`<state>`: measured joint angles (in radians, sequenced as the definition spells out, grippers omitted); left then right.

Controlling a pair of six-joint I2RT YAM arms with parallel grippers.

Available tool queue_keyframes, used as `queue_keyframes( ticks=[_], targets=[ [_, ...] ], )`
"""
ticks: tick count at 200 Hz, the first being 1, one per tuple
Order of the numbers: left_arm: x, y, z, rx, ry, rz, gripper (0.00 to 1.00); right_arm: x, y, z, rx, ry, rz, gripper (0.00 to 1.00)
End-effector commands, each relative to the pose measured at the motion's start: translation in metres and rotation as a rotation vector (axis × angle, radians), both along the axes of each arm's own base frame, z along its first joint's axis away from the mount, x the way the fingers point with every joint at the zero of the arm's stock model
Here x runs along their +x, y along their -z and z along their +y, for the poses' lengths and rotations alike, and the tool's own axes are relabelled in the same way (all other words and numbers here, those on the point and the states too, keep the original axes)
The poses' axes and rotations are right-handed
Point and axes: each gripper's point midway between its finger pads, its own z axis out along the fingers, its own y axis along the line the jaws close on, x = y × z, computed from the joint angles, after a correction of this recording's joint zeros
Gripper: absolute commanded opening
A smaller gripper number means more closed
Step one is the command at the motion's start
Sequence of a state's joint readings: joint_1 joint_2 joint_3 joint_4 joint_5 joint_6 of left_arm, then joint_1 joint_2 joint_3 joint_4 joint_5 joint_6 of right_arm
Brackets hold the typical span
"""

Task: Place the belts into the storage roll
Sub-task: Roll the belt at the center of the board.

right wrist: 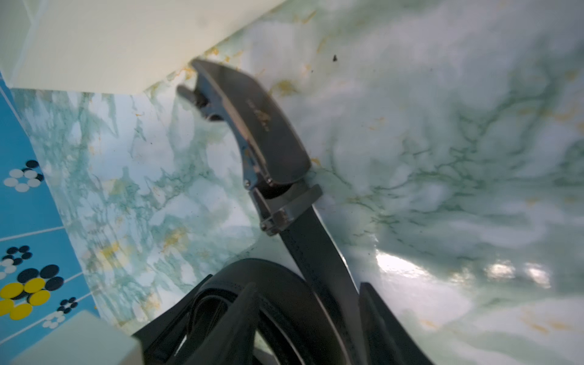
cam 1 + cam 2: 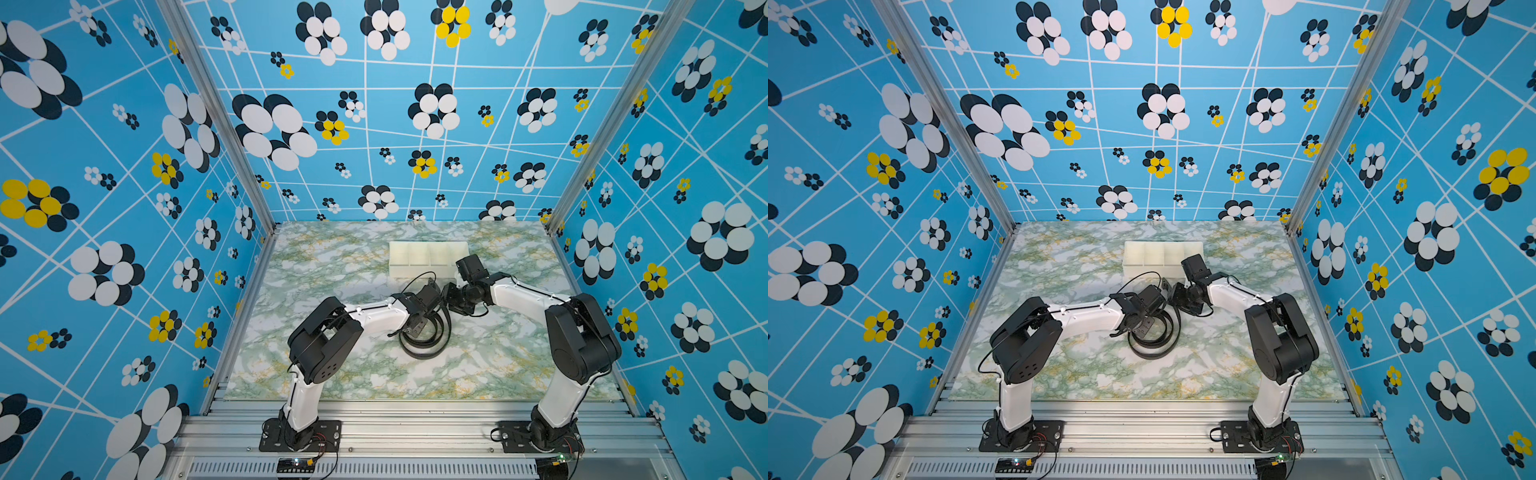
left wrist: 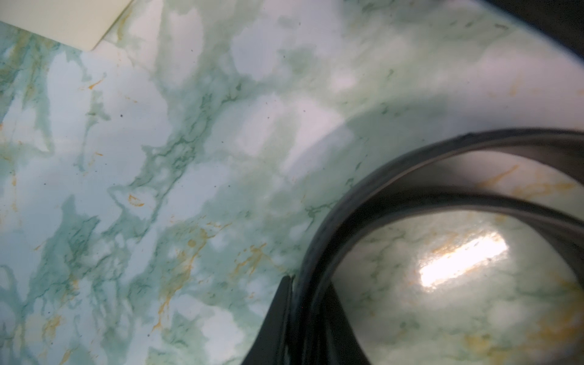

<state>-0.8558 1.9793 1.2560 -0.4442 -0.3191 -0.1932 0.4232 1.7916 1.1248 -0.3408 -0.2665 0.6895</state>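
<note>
One belt (image 2: 424,351) is left outside the tray (image 2: 411,270), coiled. It is gripped by the left pincer (image 3: 308,294); the right pincer (image 1: 286,284) is open.

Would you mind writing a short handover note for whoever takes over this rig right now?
Grippers: the left gripper is shut on the belt, low over the table. The right gripper is open, with the strap running between its fingers.
Things: the belt sits loosely coiled on the table, in front of the storage tray. Its buckle is close to the tray's near wall.
Done: the belt is coiled, and nothing is in the tray compartments that show.
Left: probably tighten the coil, lift it into a compartment, and release.
</note>
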Motion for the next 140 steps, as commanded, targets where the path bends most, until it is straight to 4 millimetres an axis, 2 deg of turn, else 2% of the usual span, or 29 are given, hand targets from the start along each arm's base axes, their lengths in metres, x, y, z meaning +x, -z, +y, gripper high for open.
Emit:
queue_keyframes(
  ticks=[1, 29, 48, 68, 96, 118, 140],
  targets=[
    [-0.076, 0.073, 0.049, 0.223, 0.06, 0.328, 0.1, -0.011, -0.019, -0.005, 0.016, -0.042, -0.047, 0.68],
    [-0.072, 0.073, 0.044, 0.219, 0.066, 0.328, 0.1, -0.034, -0.023, -0.023, -0.016, -0.033, -0.061, 0.72],
    [-0.069, 0.071, 0.039, 0.216, 0.07, 0.324, 0.1, -0.05, -0.024, -0.023, -0.001, -0.039, -0.063, 0.75],
    [-0.067, 0.07, 0.031, 0.207, 0.081, 0.325, 0.1, -0.062, -0.019, -0.019, 0.027, -0.034, -0.056, 0.79],
    [-0.065, 0.068, 0.022, 0.211, 0.096, 0.322, 0.1, -0.073, 0.004, -0.014, 0.083, 0.015, 0.009, 0.81],
    [-0.067, 0.066, 0.018, 0.195, 0.098, 0.329, 0.1, -0.075, 0.012, 0.0, 0.154, 0.031, 0.009, 0.83],
    [-0.07, 0.064, 0.015, 0.172, 0.103, 0.346, 0.1, -0.076, 0.017, 0.009, 0.128, 0.014, 0.004, 0.83]
  ],
)
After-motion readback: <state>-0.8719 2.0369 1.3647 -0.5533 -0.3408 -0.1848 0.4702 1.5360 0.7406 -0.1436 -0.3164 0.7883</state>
